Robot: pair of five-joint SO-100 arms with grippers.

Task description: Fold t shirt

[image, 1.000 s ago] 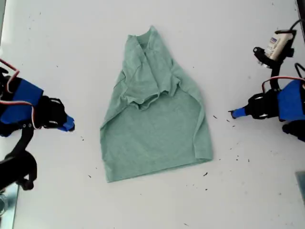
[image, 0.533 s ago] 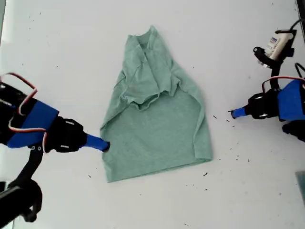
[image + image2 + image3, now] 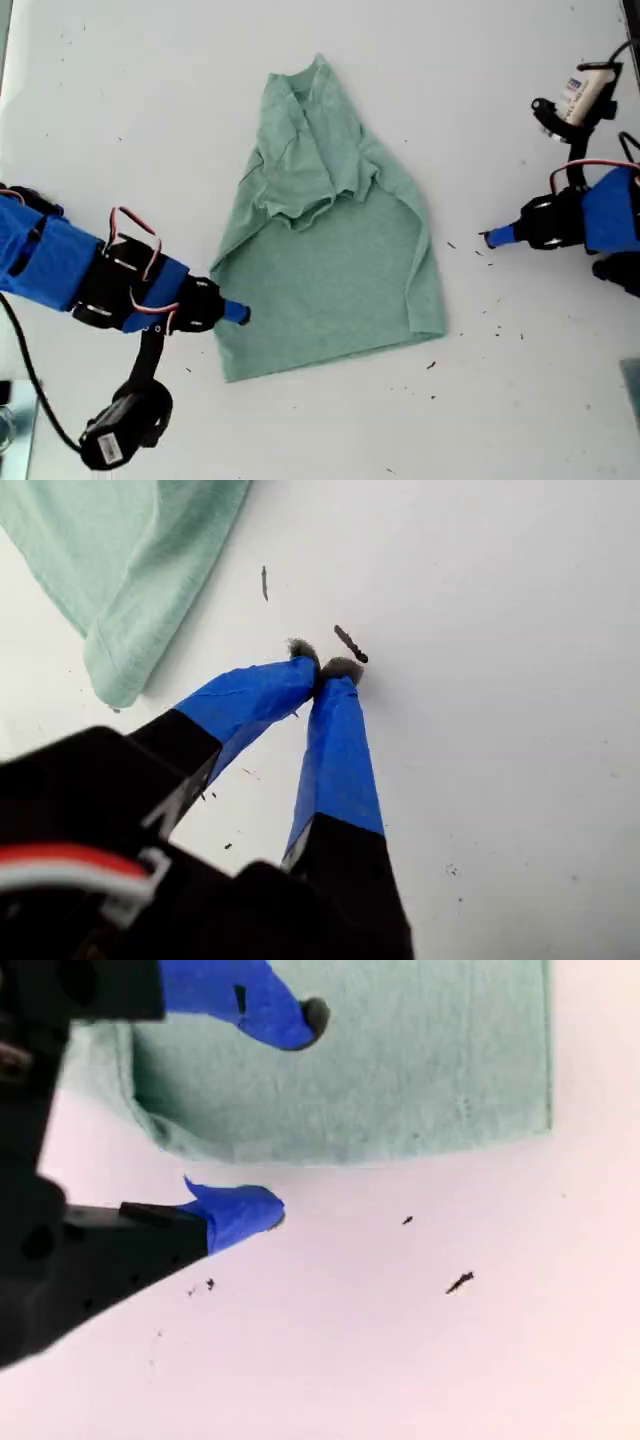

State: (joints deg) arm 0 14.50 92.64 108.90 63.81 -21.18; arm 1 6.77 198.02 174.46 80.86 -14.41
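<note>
1. T shirt [image 3: 330,270]: soft matt knit cloth, heathered, with a stitched hem.
2. Table [image 3: 120,120]: smooth matt white surface, flecked with dark specks.
3. My first gripper [image 3: 322,668]: fingers wrapped in slightly glossy blue tape, on black plastic bodies.
4. My second gripper [image 3: 285,1115]: the same blue tape over matt black plastic.

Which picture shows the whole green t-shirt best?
The exterior view. There the whole pale sage-green cloth t-shirt lies on the white table, neck to hem. The first wrist view catches only one folded corner. The second wrist view shows just an edge strip under my open second gripper.
</note>
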